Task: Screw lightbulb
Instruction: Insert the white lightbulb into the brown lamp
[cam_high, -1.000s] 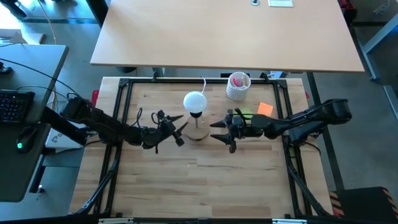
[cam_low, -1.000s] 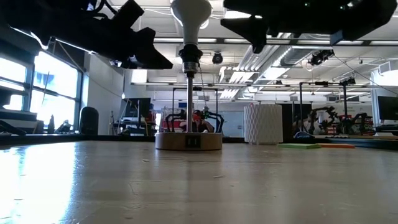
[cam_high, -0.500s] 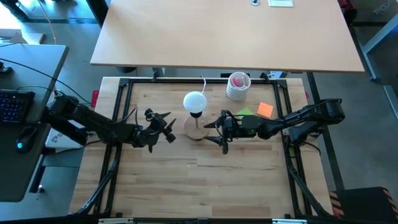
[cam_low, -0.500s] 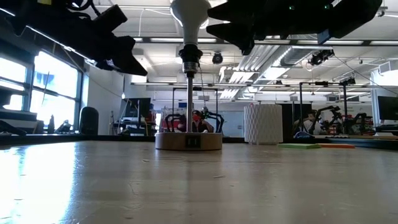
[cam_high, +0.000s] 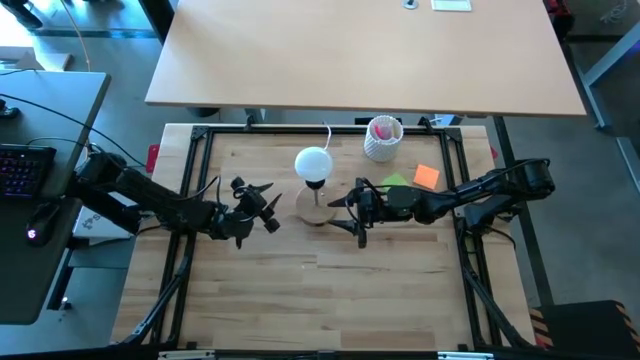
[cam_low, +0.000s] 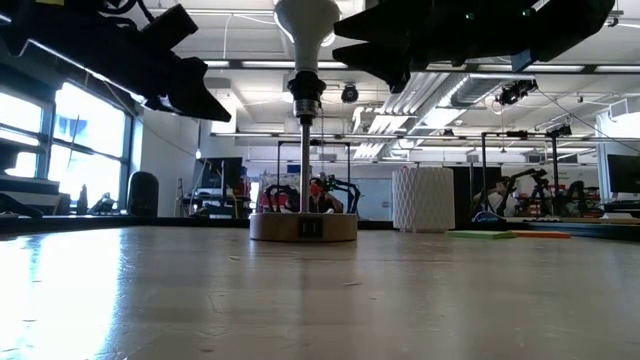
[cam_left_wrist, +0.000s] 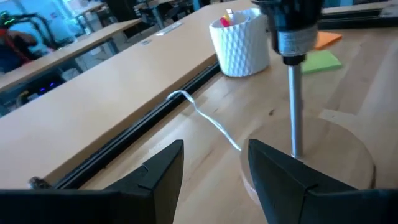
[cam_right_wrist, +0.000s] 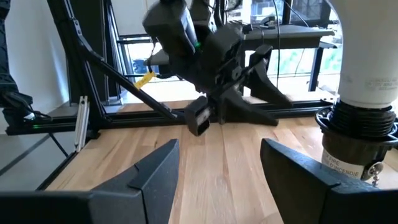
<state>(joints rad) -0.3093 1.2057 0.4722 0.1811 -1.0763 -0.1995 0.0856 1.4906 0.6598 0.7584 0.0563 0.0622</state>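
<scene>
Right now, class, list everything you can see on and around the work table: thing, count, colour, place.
lightbulb: one, white, seated in the socket atop the stand's post, table centre.
wooden disc stand: one, tan with metal post, under the bulb.
white cable: one, running from the stand toward the table's back edge.
perforated cup: one, white, pink contents, back of table.
sticky pads: two, green and orange, right of the stand.
left claw: one, dark, open, left of the stand.
right claw: one, dark, open, right of the stand.
</scene>
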